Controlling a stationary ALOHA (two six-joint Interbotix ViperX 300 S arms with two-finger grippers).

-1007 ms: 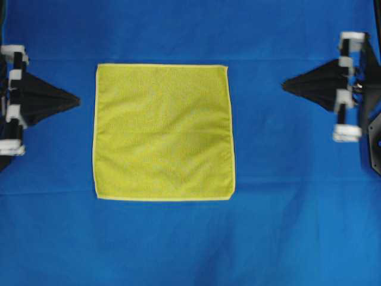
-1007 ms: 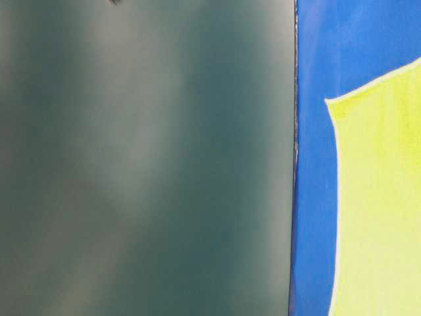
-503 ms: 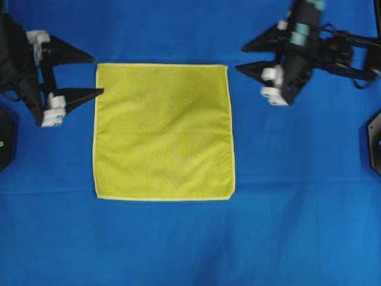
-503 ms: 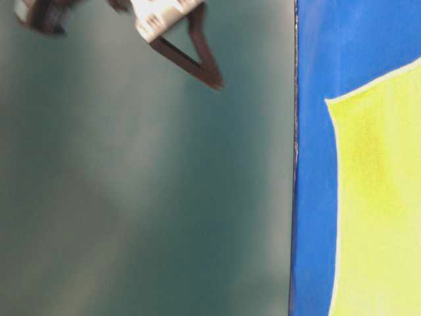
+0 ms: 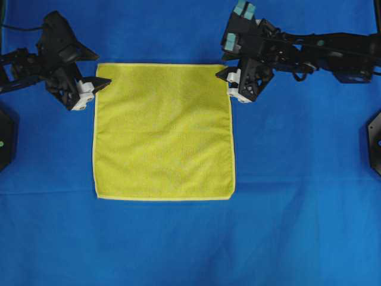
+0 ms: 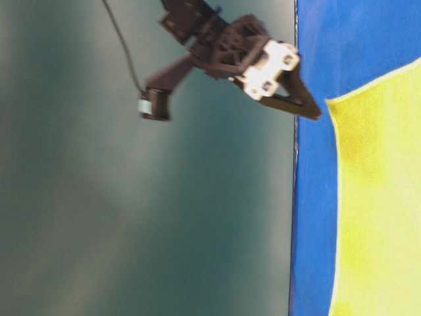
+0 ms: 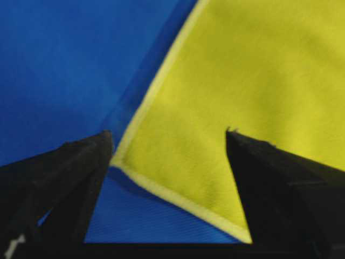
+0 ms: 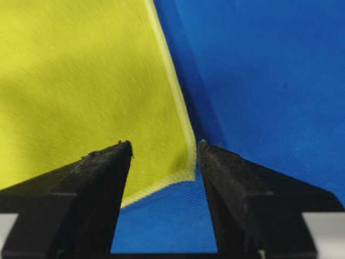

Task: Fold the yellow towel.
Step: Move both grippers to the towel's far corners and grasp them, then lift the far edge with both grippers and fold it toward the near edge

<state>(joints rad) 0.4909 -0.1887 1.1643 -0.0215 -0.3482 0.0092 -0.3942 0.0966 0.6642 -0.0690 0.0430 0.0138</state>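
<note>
L arm comes in from the left edge of the overhead view, its left gripper (image 5: 94, 76) sitting at the yellow towel's (image 5: 164, 131) top-left corner. Claw is spread wide, nothing in it: in the L wrist view the left gripper (image 7: 168, 137) straddles the corner, one black finger over the blue cloth (image 5: 297, 179) just beside the hem, the other over the yellow weave (whether the tips actually touch the fabric, can't tell). The corner's paler hem (image 7: 161, 189) runs between the two fingers.

Towel lies flat and unfolded, roughly square, a bit left of centre on the blue cloth, all four edges showing in the overhead view, no crease or lifted corner visible.

R arm reaches in from the right edge across the top, right gripper (image 5: 225, 76) at the towel's top-right corner. Also wide apart and empty: R wrist view shows the right gripper (image 8: 164, 145) with one finger over yellow, the other over blue, the hemmed corner (image 8: 186, 172) lying in the gap.

Table-level view (turned on its side, mostly a blurred grey-green surface) catches one gripper (image 6: 289, 82) w/ a white block near the fingers, tip close to the towel (image 6: 381, 197) corner; which arm it is, can't say from that pic alone.
</note>
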